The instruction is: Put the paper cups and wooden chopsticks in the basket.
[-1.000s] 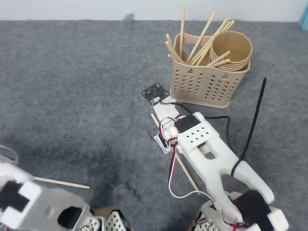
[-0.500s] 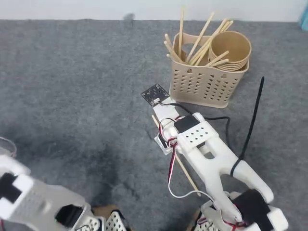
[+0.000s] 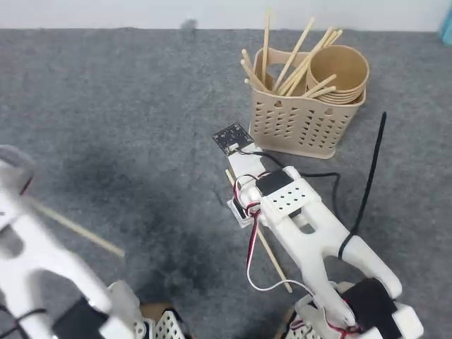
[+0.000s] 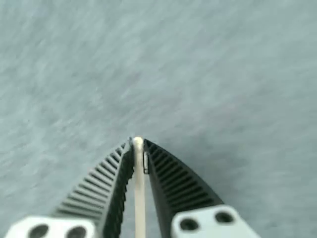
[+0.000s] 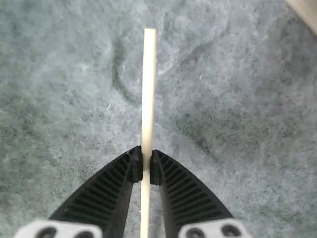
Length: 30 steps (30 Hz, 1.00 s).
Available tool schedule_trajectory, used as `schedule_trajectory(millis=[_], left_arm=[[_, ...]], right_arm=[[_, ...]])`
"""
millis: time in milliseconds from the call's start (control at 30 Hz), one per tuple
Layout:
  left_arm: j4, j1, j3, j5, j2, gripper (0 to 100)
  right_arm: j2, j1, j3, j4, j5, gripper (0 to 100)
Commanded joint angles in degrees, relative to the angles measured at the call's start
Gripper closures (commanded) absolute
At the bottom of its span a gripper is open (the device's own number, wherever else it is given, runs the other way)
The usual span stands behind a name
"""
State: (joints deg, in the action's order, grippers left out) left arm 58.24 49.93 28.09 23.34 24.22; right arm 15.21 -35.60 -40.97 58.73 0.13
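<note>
Toward the far right of the grey, carpet-like surface [image 3: 127, 106] stands a perforated tan basket [image 3: 304, 131]. It already holds a stack of paper cups [image 3: 341, 70] and a loose fan of wooden chopsticks [image 3: 293, 53] leaning against its rim.

Just in front of the basket, the right claw [image 5: 146, 166] is clenched on a held chopstick [image 5: 148, 89]. It grips partway along, so one length juts out ahead of the fingertips while the rest trails back beneath the arm. Seen from above, this stick lies on a diagonal close to the surface, and I cannot tell whether it touches. Its forward end is near the basket's front left corner.

At the near left edge, the left claw [image 4: 137, 148] is clamped on a second chopstick [image 4: 139, 198], well apart from the basket.

The right arm is by far the nearer. The basket lies ahead and to the right of its claw, and the stick's long axis runs nearly flat. It likely needs lifting and tipping upright to clear the rim.
</note>
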Motion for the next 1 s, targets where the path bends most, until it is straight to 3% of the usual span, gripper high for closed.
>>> schedule_trajectory(millis=[0,167,333,400,500,600,700,833,967], left_arm=[[-8.7,-6.6,3.6,3.5,7.7,99],[-25.1,-17.1,21.1,3.5,14.2,99],[-44.1,-21.0,40.8,3.4,20.1,99],[-41.2,-20.7,42.3,3.4,23.5,99],[-29.3,-17.9,42.5,1.5,29.0,99],[-22.7,-15.9,44.2,-0.4,33.5,99],[-22.7,-15.1,48.0,-0.7,36.1,99],[-31.6,-15.0,55.9,-0.7,36.7,99],[-31.6,-10.8,54.4,-0.2,36.6,99]], right_arm=[[5.2,0.0,0.3,-0.1,-1.8,99.1],[9.9,-0.3,-0.1,1.5,-2.2,99.1],[9.1,-0.4,-0.8,-1.2,-1.8,99.1],[7.3,-0.4,-0.8,-2.4,-1.8,99.1],[3.4,-0.6,-0.6,-4.6,-1.8,99.1],[-0.1,-1.7,-0.4,-6.3,-1.1,98.8],[-3.2,-2.4,1.9,-5.8,1.1,94.6],[-6.4,-2.4,5.7,-5.8,1.1,84.7],[-8.3,-2.4,10.7,-5.5,1.2,88.3]])
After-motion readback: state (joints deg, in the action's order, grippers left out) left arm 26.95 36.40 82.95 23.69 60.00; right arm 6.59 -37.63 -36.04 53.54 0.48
